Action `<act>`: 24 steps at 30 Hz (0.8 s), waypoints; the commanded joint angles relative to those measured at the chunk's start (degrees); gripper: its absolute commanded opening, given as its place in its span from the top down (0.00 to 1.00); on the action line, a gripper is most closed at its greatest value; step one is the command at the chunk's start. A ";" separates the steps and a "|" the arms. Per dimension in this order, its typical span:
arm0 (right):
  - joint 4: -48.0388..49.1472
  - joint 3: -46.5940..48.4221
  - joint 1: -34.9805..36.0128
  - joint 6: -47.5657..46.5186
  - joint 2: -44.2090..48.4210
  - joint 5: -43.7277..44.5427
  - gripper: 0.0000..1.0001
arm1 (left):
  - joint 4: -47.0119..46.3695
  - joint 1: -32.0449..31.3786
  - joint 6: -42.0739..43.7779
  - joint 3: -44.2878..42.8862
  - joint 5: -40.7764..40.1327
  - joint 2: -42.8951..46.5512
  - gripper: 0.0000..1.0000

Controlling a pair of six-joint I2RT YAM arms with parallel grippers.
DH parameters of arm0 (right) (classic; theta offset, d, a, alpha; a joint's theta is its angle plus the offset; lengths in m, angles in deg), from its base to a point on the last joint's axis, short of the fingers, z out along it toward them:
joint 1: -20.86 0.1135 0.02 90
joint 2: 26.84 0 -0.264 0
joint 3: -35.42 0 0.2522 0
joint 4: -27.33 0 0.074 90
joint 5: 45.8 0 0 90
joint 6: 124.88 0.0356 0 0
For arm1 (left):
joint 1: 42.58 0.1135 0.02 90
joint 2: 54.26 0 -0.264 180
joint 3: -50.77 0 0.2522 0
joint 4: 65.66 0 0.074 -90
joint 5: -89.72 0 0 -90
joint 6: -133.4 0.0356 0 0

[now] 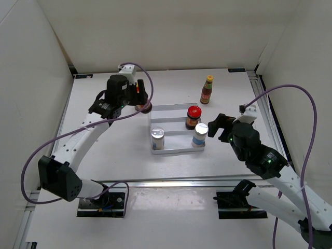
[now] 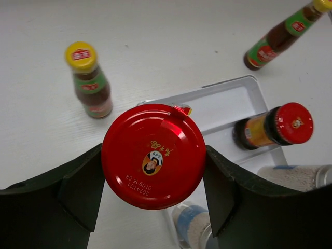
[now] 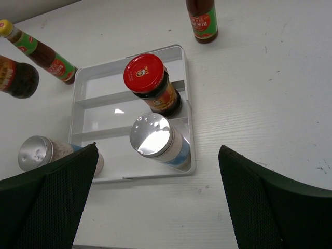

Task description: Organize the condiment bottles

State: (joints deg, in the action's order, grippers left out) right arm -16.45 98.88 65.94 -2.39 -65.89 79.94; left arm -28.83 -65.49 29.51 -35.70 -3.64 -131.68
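Note:
My left gripper (image 1: 139, 101) is shut on a squat dark jar with a red lid (image 2: 154, 155) and holds it at the far left corner of the white tray (image 1: 176, 107). The other red-lidded jar (image 1: 193, 116) stands in the tray's middle row, at its right end. Two silver-topped shakers (image 1: 157, 137) (image 1: 199, 134) stand in the near row. One yellow-capped sauce bottle (image 1: 207, 89) stands beyond the tray's far right corner. The other (image 2: 88, 80) stands on the table left of the tray, hidden in the top view. My right gripper (image 1: 218, 126) is open and empty, near the right shaker (image 3: 150, 136).
White walls enclose the table on the left, far and right sides. The tray's far row (image 3: 104, 85) holds nothing. A metal rail (image 1: 171, 180) runs along the near edge in front of the arm bases.

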 commanded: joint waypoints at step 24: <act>-0.30 -2.58 0.27 -2.34 5.56 5.82 0.00 | -9.71 -7.67 -1.93 -4.12 0.54 -14.68 0.89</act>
State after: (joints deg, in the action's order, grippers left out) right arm -17.66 96.19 65.94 -3.61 -60.07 83.35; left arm -33.79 -72.82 28.63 -37.43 -3.18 -148.19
